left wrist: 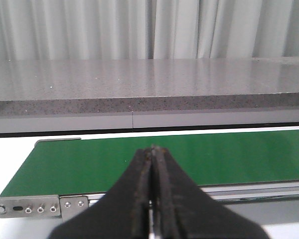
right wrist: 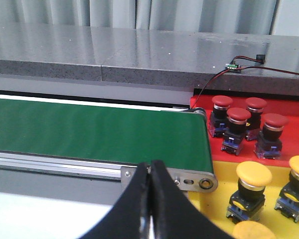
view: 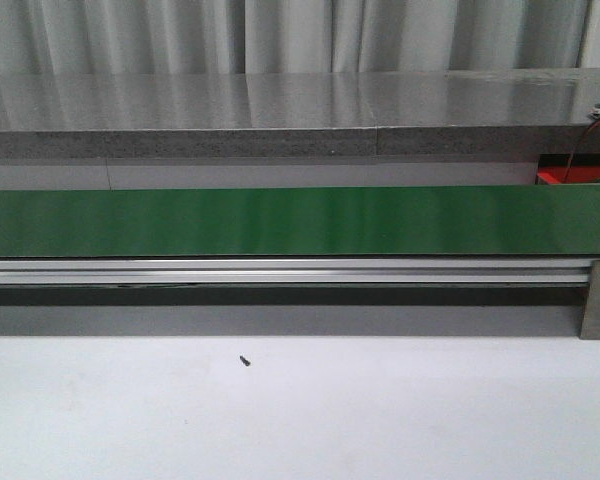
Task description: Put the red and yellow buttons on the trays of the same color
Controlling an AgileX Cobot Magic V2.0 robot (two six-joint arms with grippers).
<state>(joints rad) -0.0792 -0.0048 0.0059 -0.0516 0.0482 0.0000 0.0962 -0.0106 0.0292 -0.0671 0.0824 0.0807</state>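
You are looking at a long green conveyor belt [view: 280, 221] running across a pale grey table [view: 300, 410], with a speckled grey stone ledge [view: 280, 112] and white pleated curtains [view: 280, 35] standing behind it. The left gripper [left wrist: 153, 152] is hovering in front of the belt's left end with its black jaws pressed together on nothing. The right gripper [right wrist: 151, 167] is likewise sitting closed and empty near the belt's right end, where four red mushroom buttons [right wrist: 237, 115] are standing on the red tray [right wrist: 197, 102] and yellow mushroom buttons [right wrist: 253, 174] are standing on the yellow tray [right wrist: 214, 209].
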